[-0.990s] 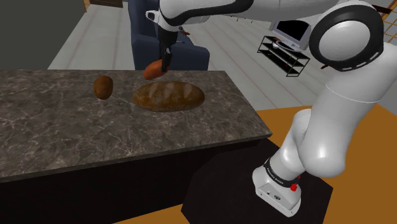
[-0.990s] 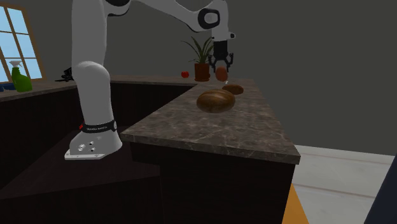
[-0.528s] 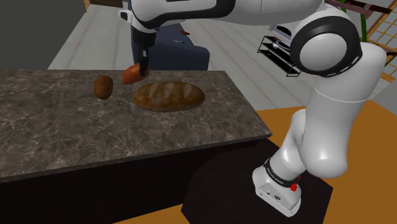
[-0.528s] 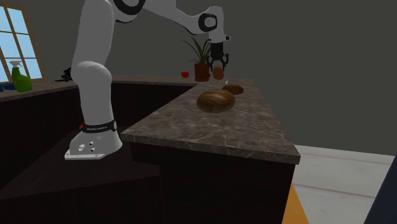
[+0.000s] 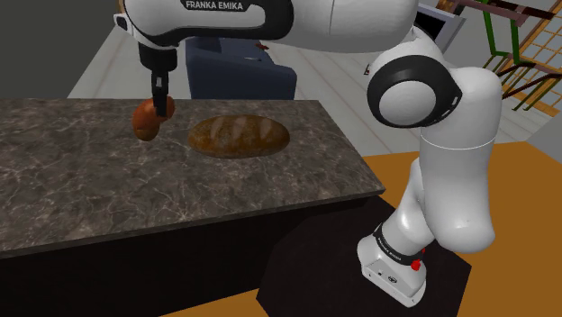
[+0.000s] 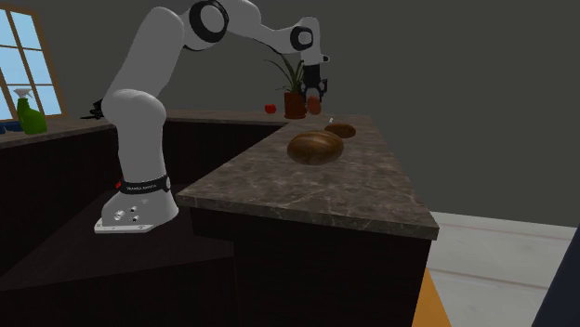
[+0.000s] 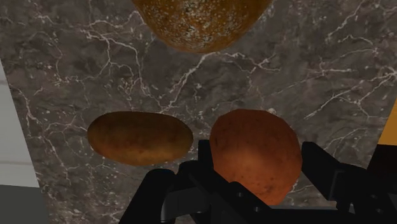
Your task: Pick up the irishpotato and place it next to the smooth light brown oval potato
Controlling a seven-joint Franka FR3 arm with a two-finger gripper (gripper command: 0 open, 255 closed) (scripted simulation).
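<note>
My gripper [image 5: 160,97] is shut on a reddish-brown potato [image 5: 143,113] and holds it just above the dark marbled counter [image 5: 90,189]. In the shoulder view it overlaps a smooth light brown oval potato [image 5: 146,132]. In the wrist view the red potato [image 7: 251,143] is clasped between the black fingers [image 7: 318,164], and the oval potato [image 7: 140,138] lies close beside it on the stone. In the second exterior view the gripper [image 6: 316,96] hovers beyond the oval potato [image 6: 340,130].
A large brown bread loaf [image 5: 239,135] lies on the counter to the shoulder view's right of the potatoes. A blue sofa [image 5: 261,81] stands behind the counter. A potted plant [image 6: 296,88] and a green spray bottle [image 6: 28,116] stand on the other counter.
The gripper has carried the red potato toward the shoulder view's left, from behind the loaf to beside the oval potato. It has stayed shut on the potato throughout.
</note>
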